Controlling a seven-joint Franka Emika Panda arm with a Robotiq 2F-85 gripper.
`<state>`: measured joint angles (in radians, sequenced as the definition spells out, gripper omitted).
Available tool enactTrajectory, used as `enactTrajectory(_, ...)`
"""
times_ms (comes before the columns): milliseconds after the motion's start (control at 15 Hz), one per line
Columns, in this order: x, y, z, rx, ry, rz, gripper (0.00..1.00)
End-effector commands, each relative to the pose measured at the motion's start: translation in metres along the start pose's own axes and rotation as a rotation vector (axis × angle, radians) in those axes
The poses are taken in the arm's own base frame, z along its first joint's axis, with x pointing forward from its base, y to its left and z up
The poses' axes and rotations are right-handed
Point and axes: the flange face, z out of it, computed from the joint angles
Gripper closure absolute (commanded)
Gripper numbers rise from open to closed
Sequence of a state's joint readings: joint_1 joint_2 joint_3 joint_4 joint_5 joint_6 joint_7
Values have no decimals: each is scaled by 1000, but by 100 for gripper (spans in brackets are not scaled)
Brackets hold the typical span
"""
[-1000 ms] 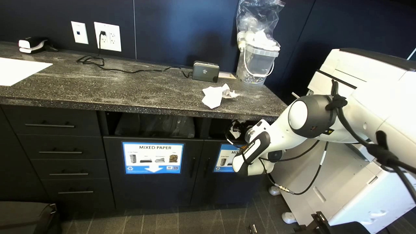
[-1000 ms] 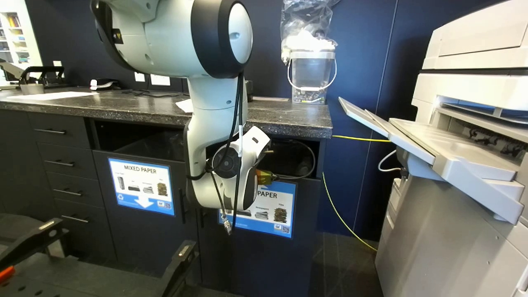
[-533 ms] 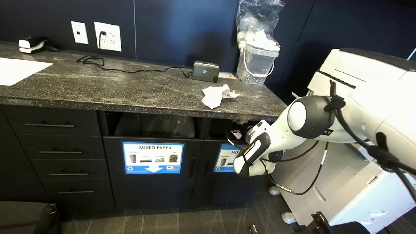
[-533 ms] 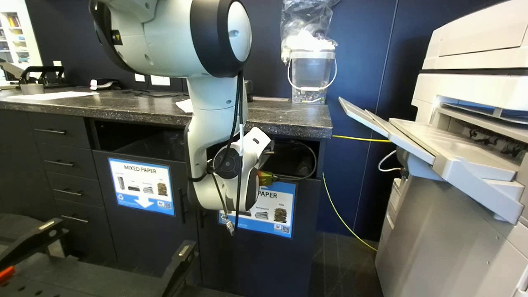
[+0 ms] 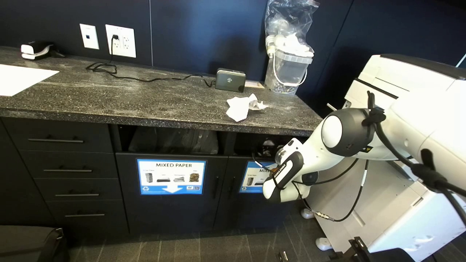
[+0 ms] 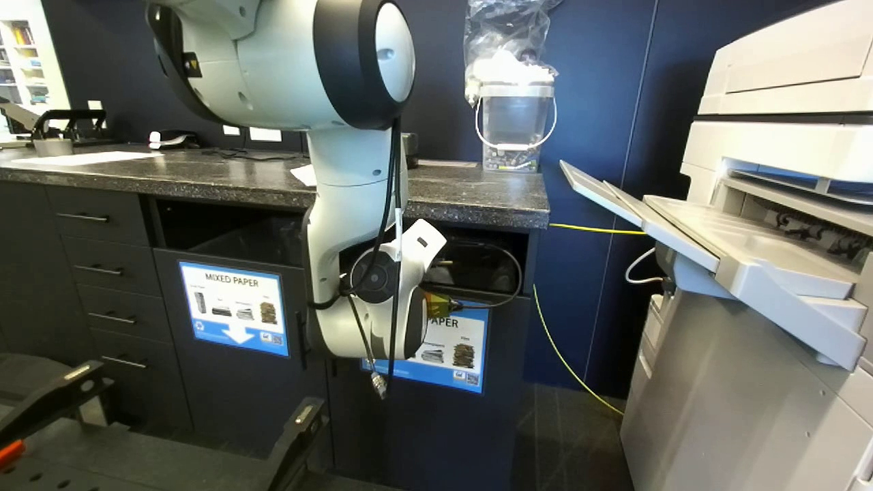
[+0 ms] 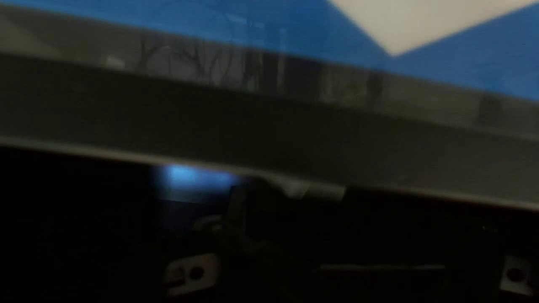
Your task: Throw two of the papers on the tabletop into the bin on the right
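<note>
Dark 2-fingered claw (image 7: 354,274) gapes at the dark rectangular slot (image 5: 243,145); crumpled white paper (image 5: 238,109) lies on the grey stone surface (image 5: 164,100).

The desk (image 5: 156,98) was dark grey with pale speckles; the paper (image 5: 239,109) near the frame's centre, white. Signs (image 5: 171,175) lower down were white edged in blue, the arm (image 5: 320,153) white and black, the wall (image 5: 200,32) navy.

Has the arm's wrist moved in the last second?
Yes, slightly downward: in an exterior view, the wrist now sits lower against the blue-bordered label behind it.
</note>
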<state>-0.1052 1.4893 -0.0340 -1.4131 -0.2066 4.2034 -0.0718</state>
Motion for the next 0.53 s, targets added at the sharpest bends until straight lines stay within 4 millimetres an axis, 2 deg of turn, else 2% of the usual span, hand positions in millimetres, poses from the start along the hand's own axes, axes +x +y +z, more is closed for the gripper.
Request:
enactTrajectory(0,-6,-5,-7,19,-50,1,0)
enactTrajectory(133,-11,-7,-13,20,-73,7,0)
enactTrajectory(467,-1,-3,-31,-27,-92,-24,0)
